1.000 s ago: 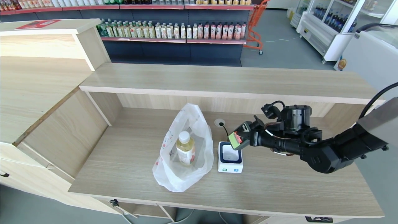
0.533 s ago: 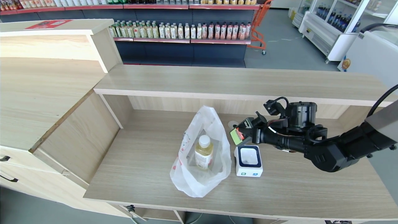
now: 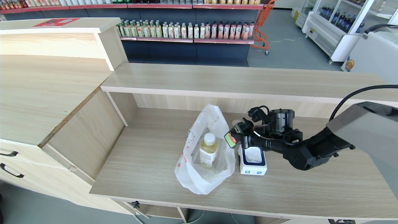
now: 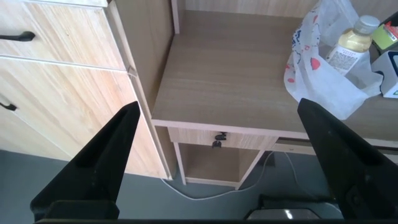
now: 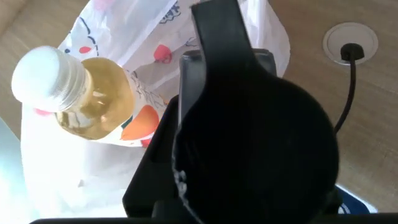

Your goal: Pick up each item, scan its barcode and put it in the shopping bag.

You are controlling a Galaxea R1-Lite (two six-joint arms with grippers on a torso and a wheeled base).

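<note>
A white plastic shopping bag [image 3: 192,174] stands open on the lower counter, with a bottle [image 3: 208,150] of yellow drink upright inside it. Just right of the bag sits the white barcode scanner [image 3: 253,161]. My right gripper [image 3: 233,137] hovers over the scanner's left edge, at the bag's right rim, shut on a small green-and-red item [image 3: 230,140]. The right wrist view looks down on the bottle [image 5: 81,99] and the bag [image 5: 143,37] past the dark held item. My left gripper [image 4: 217,168] hangs open, high beyond the counter's front left corner, with the bag [image 4: 311,68] far off.
A raised wooden ledge [image 3: 236,81] runs behind the work surface, and a cabinet wall [image 3: 90,133] bounds it on the left. A round cable port [image 5: 349,43] lies in the counter behind the scanner. Bare counter [image 3: 326,186] spreads to the right.
The head camera has shifted. My right gripper has carried the item leftward, from over the scanner to the bag's right rim. Bag, bottle and scanner stay put.
</note>
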